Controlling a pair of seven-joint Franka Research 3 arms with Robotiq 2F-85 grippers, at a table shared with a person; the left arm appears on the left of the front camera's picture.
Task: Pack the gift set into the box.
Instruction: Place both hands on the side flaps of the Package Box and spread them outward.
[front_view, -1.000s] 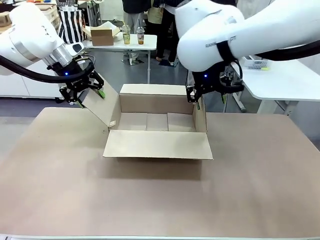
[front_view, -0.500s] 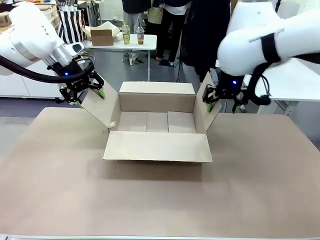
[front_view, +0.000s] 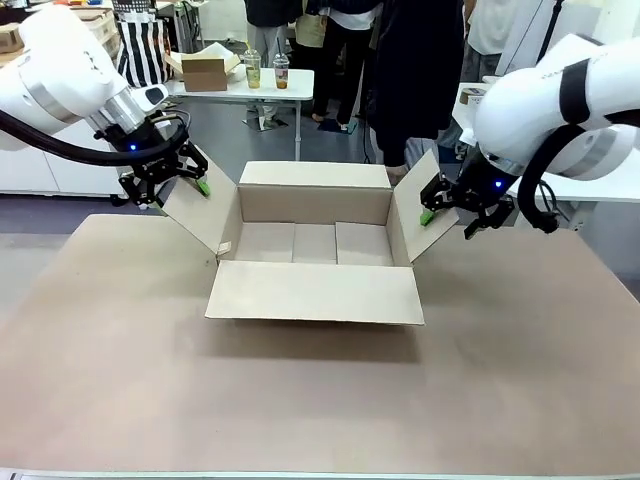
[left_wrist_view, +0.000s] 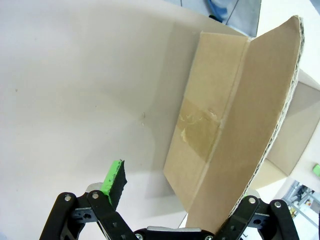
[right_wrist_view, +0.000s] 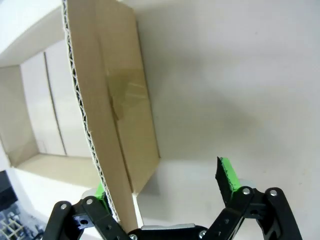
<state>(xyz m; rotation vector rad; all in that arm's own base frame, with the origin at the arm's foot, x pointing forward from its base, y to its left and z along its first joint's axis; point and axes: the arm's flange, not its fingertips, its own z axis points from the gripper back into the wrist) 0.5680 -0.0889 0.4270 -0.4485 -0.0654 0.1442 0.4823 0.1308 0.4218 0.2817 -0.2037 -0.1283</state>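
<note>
As right end effector (front_view: 447, 222) retreated, box (front_view: 315, 205) flap spread.

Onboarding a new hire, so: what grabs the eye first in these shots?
The box, wide open at mid-table, its near flap sticking out above the tabletop. Both side flaps tilt outward between open jaws: the left gripper straddles the left flap, the right gripper the right flap.

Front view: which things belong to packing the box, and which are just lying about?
Belong to the job: box; left gripper; right gripper, both open.
Lying about, in the background: small carton; two drink cups; striped bag.
</note>
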